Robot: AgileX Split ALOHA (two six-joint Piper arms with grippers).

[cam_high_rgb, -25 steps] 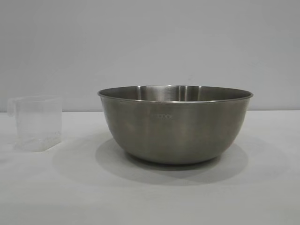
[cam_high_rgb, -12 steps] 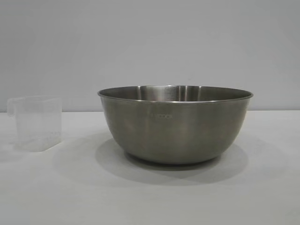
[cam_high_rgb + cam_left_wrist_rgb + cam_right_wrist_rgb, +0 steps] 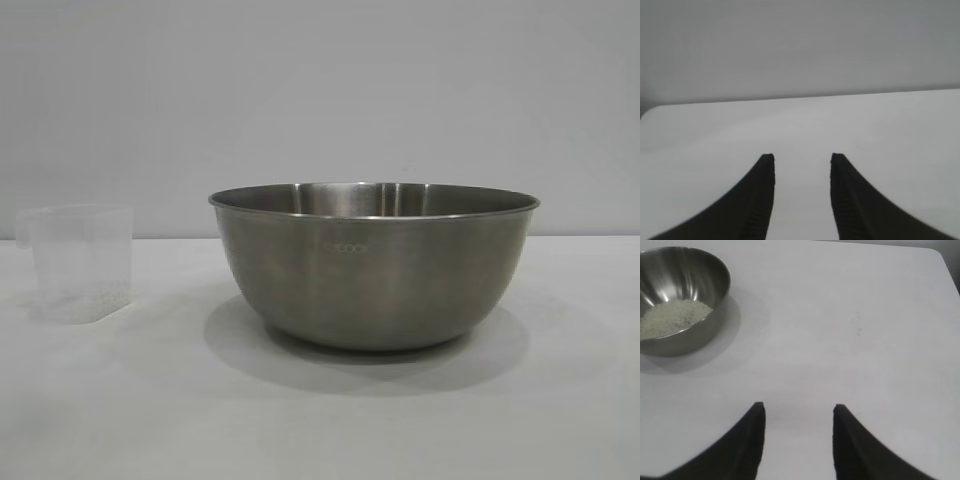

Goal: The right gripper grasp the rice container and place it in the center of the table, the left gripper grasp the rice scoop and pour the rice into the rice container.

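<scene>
The steel rice container (image 3: 373,265) stands upright on the white table (image 3: 320,420), near the middle of the exterior view. In the right wrist view the container (image 3: 705,275) holds white rice (image 3: 672,317) in its bottom. The clear plastic rice scoop (image 3: 75,262) stands upright on the table at the far left, with a few grains in its bottom. My left gripper (image 3: 802,159) is open and empty over bare table. My right gripper (image 3: 799,407) is open and empty, well away from the container. Neither gripper shows in the exterior view.
A plain grey wall (image 3: 320,100) runs behind the table. The table's far edge and a rounded corner (image 3: 650,112) show in the left wrist view. Another table corner (image 3: 940,252) shows in the right wrist view.
</scene>
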